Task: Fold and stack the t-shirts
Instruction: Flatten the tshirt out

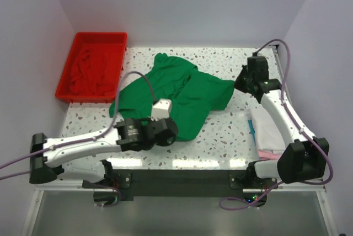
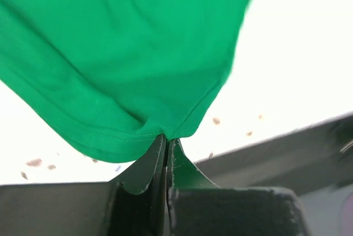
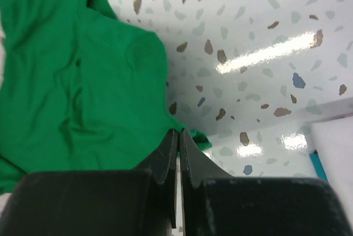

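Note:
A bright green t-shirt (image 1: pixel 182 95) lies rumpled across the middle of the speckled table. My left gripper (image 1: pixel 168 131) is shut on its near hem; in the left wrist view the hem (image 2: pixel 138 131) hangs pinched at the closed fingertips (image 2: pixel 166 139). My right gripper (image 1: pixel 238 84) is shut on the shirt's right edge; in the right wrist view the green cloth (image 3: pixel 83 92) meets the closed tips (image 3: pixel 177 133). A dark red t-shirt (image 1: pixel 91 70) lies bunched in the red tray. White, pink and teal folded shirts (image 1: pixel 270 131) are stacked at the right near edge.
The red plastic tray (image 1: pixel 118 37) stands at the far left corner. White walls close in the back and both sides. A dark strip (image 1: pixel 182 178) runs along the near edge by the arm bases.

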Robot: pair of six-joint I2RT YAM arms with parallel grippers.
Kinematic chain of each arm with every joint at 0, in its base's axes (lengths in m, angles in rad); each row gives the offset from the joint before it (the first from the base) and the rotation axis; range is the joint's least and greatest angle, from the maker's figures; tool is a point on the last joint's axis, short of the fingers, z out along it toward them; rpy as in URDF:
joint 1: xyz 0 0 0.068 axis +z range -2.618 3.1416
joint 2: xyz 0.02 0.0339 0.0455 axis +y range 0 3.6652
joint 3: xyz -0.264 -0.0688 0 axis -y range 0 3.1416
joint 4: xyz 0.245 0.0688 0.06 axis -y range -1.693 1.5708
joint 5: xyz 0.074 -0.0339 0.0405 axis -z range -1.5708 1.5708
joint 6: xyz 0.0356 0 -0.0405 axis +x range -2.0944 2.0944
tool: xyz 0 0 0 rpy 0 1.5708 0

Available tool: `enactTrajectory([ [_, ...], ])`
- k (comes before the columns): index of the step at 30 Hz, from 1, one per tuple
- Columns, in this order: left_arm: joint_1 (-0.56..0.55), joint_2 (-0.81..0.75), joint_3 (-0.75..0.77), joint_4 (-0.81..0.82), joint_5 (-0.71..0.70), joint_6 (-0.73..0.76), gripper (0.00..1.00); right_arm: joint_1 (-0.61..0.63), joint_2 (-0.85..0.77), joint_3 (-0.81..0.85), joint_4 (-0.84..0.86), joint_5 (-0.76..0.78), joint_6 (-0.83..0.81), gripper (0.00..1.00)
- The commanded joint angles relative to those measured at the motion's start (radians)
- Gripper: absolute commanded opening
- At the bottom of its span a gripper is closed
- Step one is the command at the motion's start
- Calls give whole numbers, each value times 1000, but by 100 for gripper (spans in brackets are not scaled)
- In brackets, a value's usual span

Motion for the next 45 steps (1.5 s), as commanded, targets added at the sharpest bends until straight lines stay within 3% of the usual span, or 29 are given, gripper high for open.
enactTrajectory([
  [1, 122, -124, 144, -106, -165, 82, 0, -86, -124, 113, -37, -108, 69, 0],
  [8, 164, -212, 465, -300, -361, 99, 0, -177, -269, 297, -158, -129, 131, 0],
  [15, 164, -273, 701, -357, -493, 142, 0, -183, -299, 636, -290, -89, 122, 0],
  [19, 164, -278, 756, -265, -573, 246, 0, -185, -246, 778, -317, -103, 115, 0],
  [21, 164, -275, 757, -181, -605, 370, 0, -183, -197, 836, -304, -108, 109, 0],
  [26, 165, -186, 709, 175, -594, 716, 0, -185, -74, 884, -185, -244, 94, 0],
  [29, 321, -83, 710, 285, -360, 780, 0, -183, -8, 876, -104, -273, 83, 0],
  [30, 513, -51, 721, 288, -117, 765, 0, -185, 36, 897, -102, -273, 82, 0],
  [32, 763, 29, 705, 320, 208, 712, 0, -185, 70, 896, -71, -290, 76, 0],
  [35, 880, 113, 651, 462, 343, 676, 0, -185, 145, 885, 1, -309, 74, 0],
  [38, 998, 263, 712, 554, 505, 642, 0, -183, 277, 949, 65, -329, 82, 0],
  [40, 1032, 402, 839, 593, 544, 633, 0, -183, 396, 1011, 110, -329, 82, 0],
  [43, 1091, 638, 1173, 550, 614, 602, 0, -183, 536, 1260, 70, -301, 68, 0],
  [44, 1119, 702, 1282, 530, 660, 592, 0, -183, 632, 1433, 50, -289, 66, 0],
  [45, 1131, 812, 1495, 500, 679, 581, 0, -185, 667, 1509, 29, -280, 65, 0],
])
